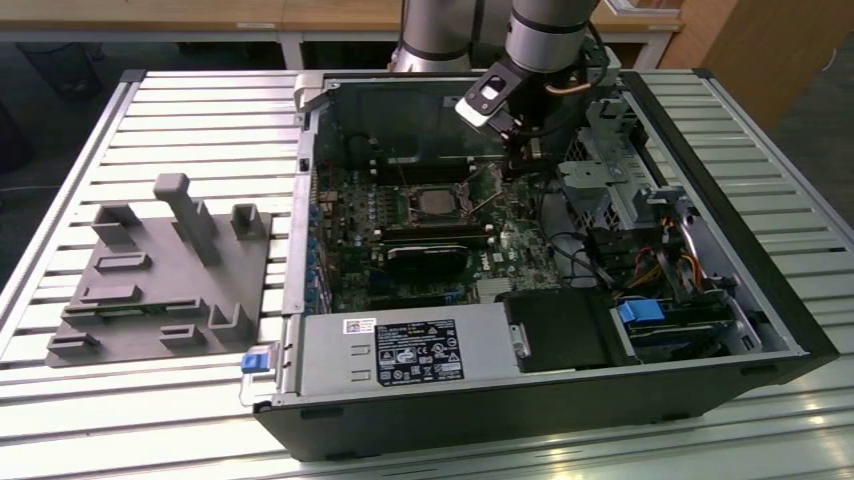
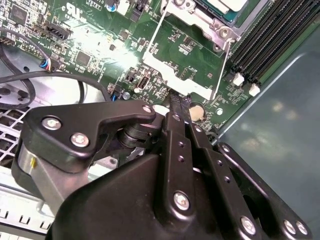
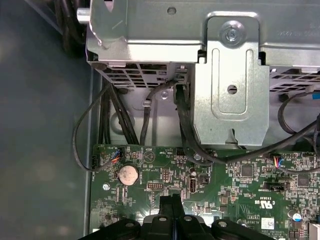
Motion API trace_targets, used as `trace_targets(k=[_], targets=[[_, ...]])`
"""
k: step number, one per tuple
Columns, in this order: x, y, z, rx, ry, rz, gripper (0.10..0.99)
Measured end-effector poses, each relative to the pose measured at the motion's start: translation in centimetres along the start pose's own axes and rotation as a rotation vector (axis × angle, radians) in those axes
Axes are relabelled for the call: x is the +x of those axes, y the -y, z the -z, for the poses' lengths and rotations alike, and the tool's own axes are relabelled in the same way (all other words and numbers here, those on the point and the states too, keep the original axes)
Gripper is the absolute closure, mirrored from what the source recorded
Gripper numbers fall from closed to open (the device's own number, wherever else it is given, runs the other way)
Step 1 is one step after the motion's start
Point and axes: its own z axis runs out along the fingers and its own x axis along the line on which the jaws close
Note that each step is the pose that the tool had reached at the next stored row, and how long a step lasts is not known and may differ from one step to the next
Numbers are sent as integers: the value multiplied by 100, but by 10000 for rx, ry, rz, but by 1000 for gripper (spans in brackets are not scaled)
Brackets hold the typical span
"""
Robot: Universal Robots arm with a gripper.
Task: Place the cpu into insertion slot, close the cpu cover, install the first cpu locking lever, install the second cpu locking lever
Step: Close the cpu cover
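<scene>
The cpu [image 1: 430,205] lies pale and square in the insertion slot [image 1: 430,190] on the green board; in the second wrist view the cpu [image 2: 227,4] shows at the picture's edge. The cpu cover [image 2: 182,75], a silver frame with a cut-out middle, stands swung open beside the slot, and in the exterior view the cover [image 1: 489,190] rises just below my gripper [image 1: 527,152]. Thin wire levers [image 2: 156,37] run along its sides. My gripper [image 2: 177,102] is shut, its black fingertips [image 3: 170,202] pressed together at the cover's free edge, with nothing seen between them.
A silver drive cage [image 3: 230,75] with black cables [image 3: 185,125] sits close to the right of the gripper. A coin battery [image 3: 128,174] and memory slots [image 2: 265,45] lie nearby. A black block [image 1: 427,262] and the power supply [image 1: 400,350] fill the case front. A grey fixture [image 1: 160,270] stands at the exterior view's left.
</scene>
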Motion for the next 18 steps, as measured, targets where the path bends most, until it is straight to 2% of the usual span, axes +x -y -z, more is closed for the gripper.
trace_targets(k=[8, 18], targets=[[1, 14, 1, 1, 1, 0, 969], [1, 63, 3, 0, 1, 0, 969]])
